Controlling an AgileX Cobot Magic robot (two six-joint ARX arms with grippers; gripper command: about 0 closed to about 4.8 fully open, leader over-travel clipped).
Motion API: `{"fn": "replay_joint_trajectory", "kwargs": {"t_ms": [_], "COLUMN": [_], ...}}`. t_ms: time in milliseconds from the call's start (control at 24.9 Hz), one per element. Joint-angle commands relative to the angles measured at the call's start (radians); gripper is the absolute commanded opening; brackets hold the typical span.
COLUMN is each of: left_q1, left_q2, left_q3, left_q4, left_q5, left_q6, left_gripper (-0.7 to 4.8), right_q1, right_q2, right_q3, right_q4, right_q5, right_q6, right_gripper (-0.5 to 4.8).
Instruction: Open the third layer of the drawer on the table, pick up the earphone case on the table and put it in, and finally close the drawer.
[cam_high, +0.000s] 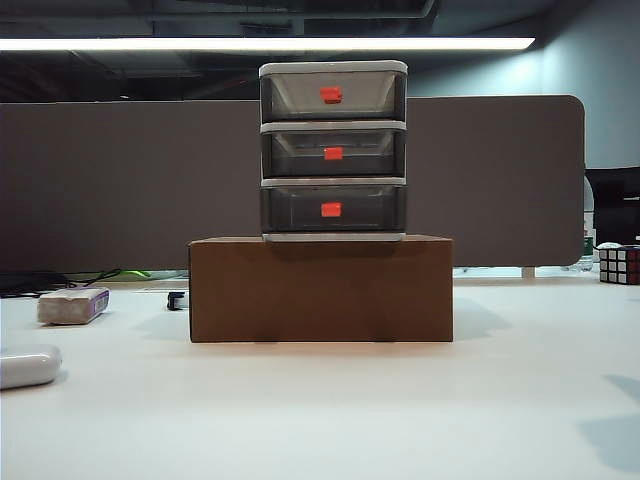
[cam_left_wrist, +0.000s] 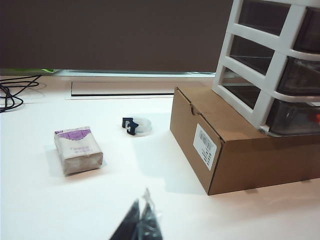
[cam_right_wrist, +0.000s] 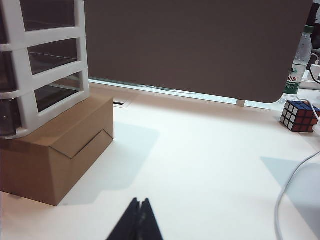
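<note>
The drawer (cam_high: 333, 150) is a white three-tier unit with smoky grey drawers, standing on a brown cardboard box (cam_high: 320, 290) mid-table. Its third layer (cam_high: 333, 210), the lowest one with a red-orange handle, is closed, like the two above it. The white pill-shaped earphone case (cam_high: 28, 366) lies on the table (cam_high: 400, 420) at the near left edge of the exterior view. My left gripper (cam_left_wrist: 141, 202) is shut on a thin piece of clear plastic, low over the table to the left of the box. My right gripper (cam_right_wrist: 140, 201) is shut and empty to the right of the box. Neither gripper shows in the exterior view.
A whitish block with a purple edge (cam_high: 73, 305) lies behind the earphone case. A small tape roll (cam_left_wrist: 137, 125) sits between it and the box. A Rubik's cube (cam_high: 619, 264), a water bottle (cam_right_wrist: 299, 60) and a white cable (cam_right_wrist: 290, 190) are at the right. A grey partition stands behind.
</note>
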Motion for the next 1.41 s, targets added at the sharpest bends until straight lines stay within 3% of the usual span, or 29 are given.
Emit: {"fn": "replay_joint_trajectory", "kwargs": {"t_ms": [40, 281, 402, 482, 643, 764, 965, 1045, 1125, 1206, 1326, 1407], "left_q1": [0.001, 0.0, 0.0, -0.018, -0.121, -0.259, -0.574, -0.701, -0.838, -0.928, -0.956, -0.956], "left_q2": [0.0, 0.0, 0.0, 0.0, 0.0, 0.0, 0.001, 0.001, 0.001, 0.006, 0.041, 0.153], "left_q3": [0.005, 0.005, 0.005, 0.005, 0.005, 0.005, 0.005, 0.005, 0.004, 0.004, 0.005, 0.005], "left_q4": [0.006, 0.002, 0.003, 0.002, 0.004, 0.014, 0.025, 0.027, 0.055, 0.09, 0.114, 0.236], "left_q5": [0.003, 0.001, 0.034, 0.126, 0.125, 0.026, -0.252, -0.38, -0.573, -0.72, -0.723, -0.723], "left_q6": [0.003, -0.003, -0.077, -0.292, -0.36, -0.364, -0.362, -0.362, -0.362, -0.362, -0.346, -0.304], "left_gripper": [-0.05, -0.05, -0.05, -0.06, -0.06, -0.05, -0.05, -0.03, 0.44, 0.55, 0.58, 0.67], "right_q1": [0.0, 0.0, 0.0, 0.002, 0.022, 0.049, 0.09, 0.101, 0.106, 0.108, 0.139, 0.2], "right_q2": [-0.002, -0.002, -0.002, -0.002, -0.002, -0.002, -0.002, -0.002, -0.002, 0.001, 0.002, 0.007], "right_q3": [-0.006, -0.006, -0.006, -0.006, -0.006, -0.006, -0.006, -0.006, -0.006, -0.006, -0.002, 0.002], "right_q4": [0.007, 0.007, 0.007, 0.011, 0.01, 0.033, 0.157, 0.231, 0.294, 0.275, 0.166, 0.102], "right_q5": [-0.002, -0.002, -0.026, -0.237, -0.355, -0.357, -0.357, -0.357, -0.357, -0.364, -0.383, -0.328], "right_q6": [0.002, 0.002, 0.045, 0.279, 0.341, 0.341, 0.42, 0.434, 0.435, 0.457, 0.47, 0.47], "right_gripper": [-0.05, -0.05, -0.05, -0.05, -0.05, -0.06, -0.05, -0.05, -0.06, -0.06, -0.06, -0.06]}}
